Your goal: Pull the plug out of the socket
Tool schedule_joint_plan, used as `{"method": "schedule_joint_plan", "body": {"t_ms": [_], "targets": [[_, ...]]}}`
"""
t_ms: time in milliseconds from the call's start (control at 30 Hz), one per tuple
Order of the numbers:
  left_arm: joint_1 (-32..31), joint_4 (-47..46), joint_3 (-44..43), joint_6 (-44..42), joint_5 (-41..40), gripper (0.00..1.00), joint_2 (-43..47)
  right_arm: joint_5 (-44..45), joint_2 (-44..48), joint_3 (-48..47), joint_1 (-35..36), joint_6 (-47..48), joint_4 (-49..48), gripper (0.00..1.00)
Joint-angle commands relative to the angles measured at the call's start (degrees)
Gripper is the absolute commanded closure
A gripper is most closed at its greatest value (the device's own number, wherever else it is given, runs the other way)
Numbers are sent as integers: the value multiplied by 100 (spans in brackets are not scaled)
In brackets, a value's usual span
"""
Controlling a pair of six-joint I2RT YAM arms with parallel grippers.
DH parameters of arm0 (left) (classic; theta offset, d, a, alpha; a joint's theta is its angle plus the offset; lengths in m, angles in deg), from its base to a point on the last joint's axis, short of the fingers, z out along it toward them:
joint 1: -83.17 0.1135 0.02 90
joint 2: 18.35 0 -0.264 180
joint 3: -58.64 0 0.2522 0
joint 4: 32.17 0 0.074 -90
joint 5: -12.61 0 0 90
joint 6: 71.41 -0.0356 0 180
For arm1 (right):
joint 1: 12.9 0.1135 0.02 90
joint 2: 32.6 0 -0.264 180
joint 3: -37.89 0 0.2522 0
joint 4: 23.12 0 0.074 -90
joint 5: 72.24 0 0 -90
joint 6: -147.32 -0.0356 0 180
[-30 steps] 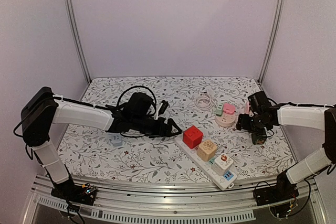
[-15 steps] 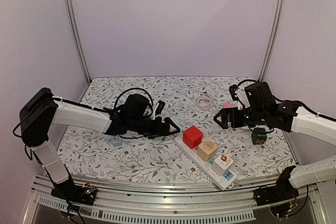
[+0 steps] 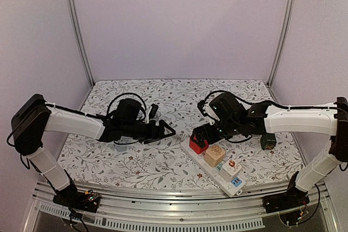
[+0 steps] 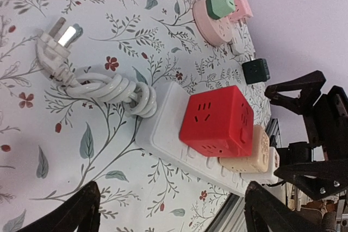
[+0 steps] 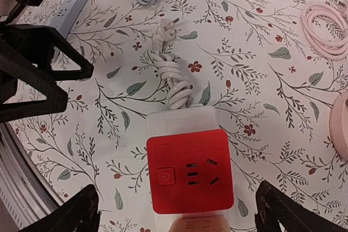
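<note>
Right end effector (image 5: 179, 213) is hovering, spread apart, over the red plug (image 5: 189, 177) on the socket strip (image 5: 179, 119); left end effector (image 3: 166, 130), also apart, is hanging nearby.

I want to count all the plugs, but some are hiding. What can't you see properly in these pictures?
Top view: the right pincer covers most of the red cube plug, and the right arm hides the round pink socket.
Right wrist view: the bottom edge cuts off the white power strip just past the red cube, leaving only a sliver of the next plug.
Left wrist view: the beige cube mostly hides the last plug behind it.
</note>
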Motion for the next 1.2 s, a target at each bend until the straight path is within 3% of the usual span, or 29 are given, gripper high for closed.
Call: {"method": "schedule_joint_plan", "body": {"t_ms": [0, 300, 467, 533, 800, 967, 1167], "targets": [[65, 84, 159, -65, -138, 10, 373, 58, -352, -229, 112, 153, 3, 1], [92, 148, 188, -98, -65, 9, 441, 476, -988, -509, 158, 263, 209, 1], [90, 201, 147, -121, -51, 9, 499, 582, -1306, -658, 158, 267, 206, 9], [92, 199, 155, -115, -66, 9, 534, 529, -1397, -734, 166, 279, 210, 17], [59, -134, 173, 38, 222, 8, 407, 300, -1262, -792, 162, 248, -10, 65], [57, -579, 233, 339, 514, 7, 175, 87, -724, -551, 161, 167, -569, 81], [4, -907, 165, 488, 673, 6, 54, -163, 92, -15, 166, 27, -1552, 92]]}}
